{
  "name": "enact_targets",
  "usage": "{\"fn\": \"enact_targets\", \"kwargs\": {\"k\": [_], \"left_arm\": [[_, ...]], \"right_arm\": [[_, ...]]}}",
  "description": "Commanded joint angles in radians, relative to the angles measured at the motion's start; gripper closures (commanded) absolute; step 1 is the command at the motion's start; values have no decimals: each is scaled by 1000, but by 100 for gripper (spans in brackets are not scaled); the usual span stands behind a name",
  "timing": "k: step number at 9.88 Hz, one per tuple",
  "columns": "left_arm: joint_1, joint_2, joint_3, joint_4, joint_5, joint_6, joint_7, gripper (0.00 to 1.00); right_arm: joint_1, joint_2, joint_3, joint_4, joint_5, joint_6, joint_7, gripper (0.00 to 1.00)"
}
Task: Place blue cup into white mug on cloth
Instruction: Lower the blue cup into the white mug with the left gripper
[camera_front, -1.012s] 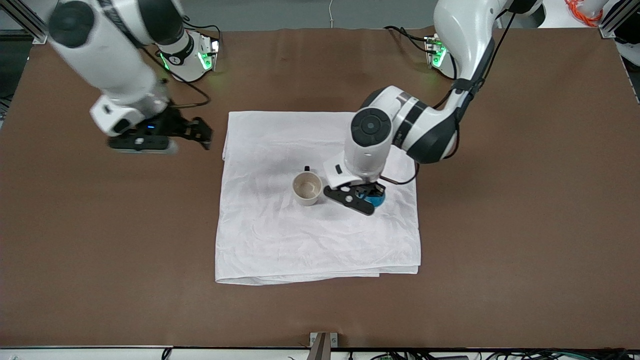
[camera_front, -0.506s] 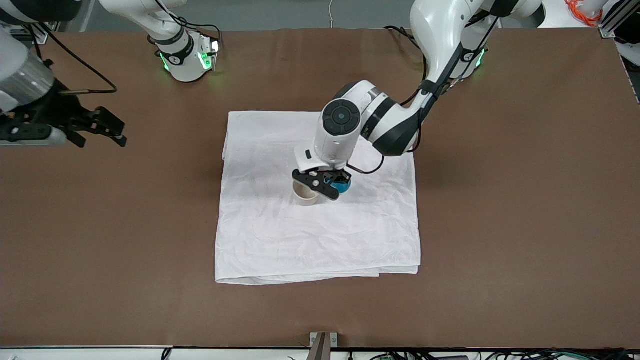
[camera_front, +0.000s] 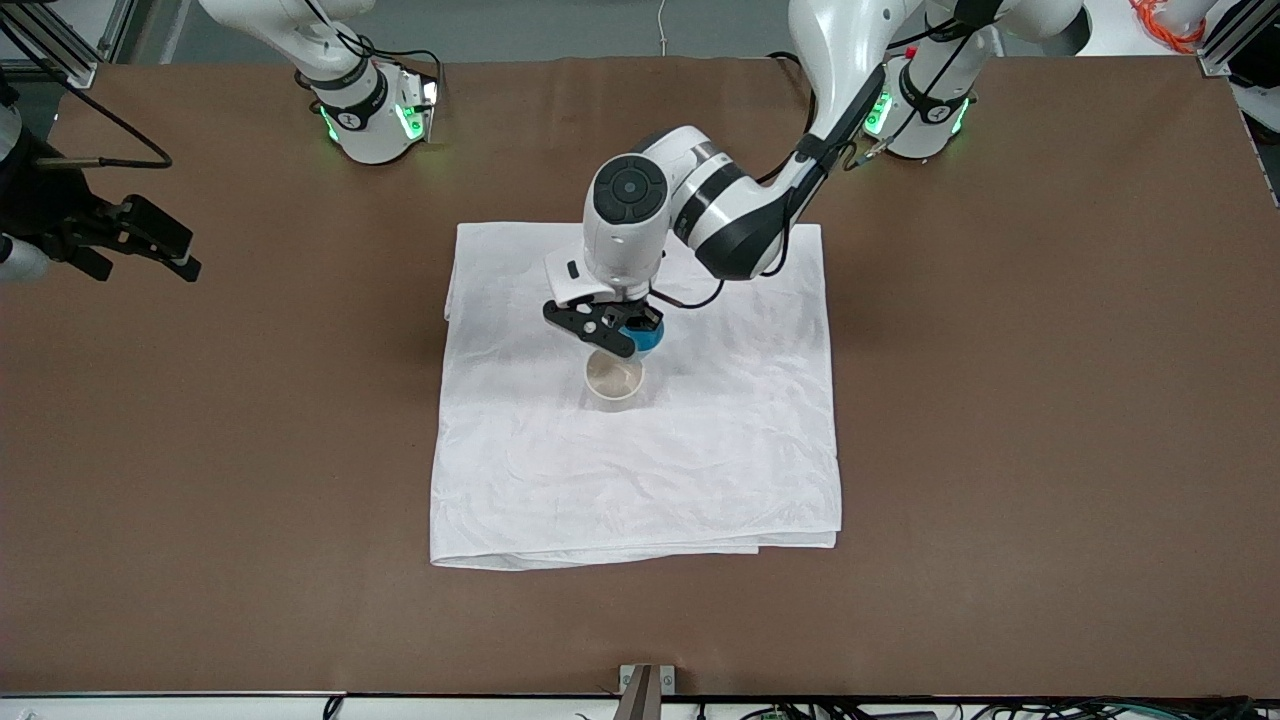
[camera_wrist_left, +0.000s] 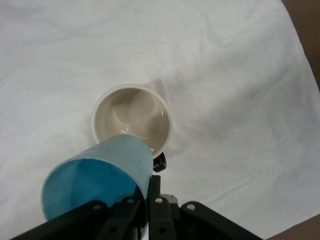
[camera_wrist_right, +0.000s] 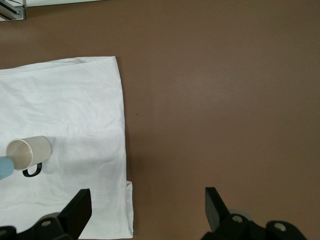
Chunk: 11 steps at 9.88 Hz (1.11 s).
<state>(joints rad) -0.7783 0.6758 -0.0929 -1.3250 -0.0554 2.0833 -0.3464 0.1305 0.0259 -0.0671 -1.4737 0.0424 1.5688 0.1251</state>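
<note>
My left gripper (camera_front: 618, 330) is shut on the rim of the blue cup (camera_front: 647, 337) and holds it in the air over the white mug (camera_front: 613, 380). The mug stands upright near the middle of the cloth (camera_front: 700, 460). In the left wrist view the blue cup (camera_wrist_left: 95, 175) is tilted between my left gripper's (camera_wrist_left: 147, 194) fingers, and its base overlaps the rim of the mug (camera_wrist_left: 131, 117), whose cream inside holds nothing. My right gripper (camera_front: 150, 245) is open and empty over bare table at the right arm's end. The right wrist view shows my right gripper (camera_wrist_right: 146, 207), the mug (camera_wrist_right: 29, 150) and the cloth (camera_wrist_right: 75, 100).
The brown table (camera_front: 1000, 400) surrounds the cloth on all sides. The two arm bases stand along the edge farthest from the front camera. Bare table lies under my right gripper.
My left gripper has carried the blue cup from beside the mug, toward the left arm's end, to over the mug. My right arm has drawn back toward its end of the table.
</note>
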Motion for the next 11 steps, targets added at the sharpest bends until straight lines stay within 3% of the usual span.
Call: {"fn": "enact_targets", "kwargs": {"k": [1, 4, 7, 11], "left_arm": [[-2, 36, 12, 26, -9, 59, -5, 100], [-9, 62, 13, 26, -7, 122, -3, 100], [-13, 74, 13, 24, -7, 138, -2, 100], [-13, 97, 16, 24, -3, 150, 6, 96]], "right_arm": [[-40, 38, 24, 44, 1, -20, -5, 0], [-48, 32, 29, 26, 7, -35, -1, 0], [-127, 32, 114, 26, -2, -38, -13, 0], [-138, 32, 118, 26, -1, -35, -5, 0]]}}
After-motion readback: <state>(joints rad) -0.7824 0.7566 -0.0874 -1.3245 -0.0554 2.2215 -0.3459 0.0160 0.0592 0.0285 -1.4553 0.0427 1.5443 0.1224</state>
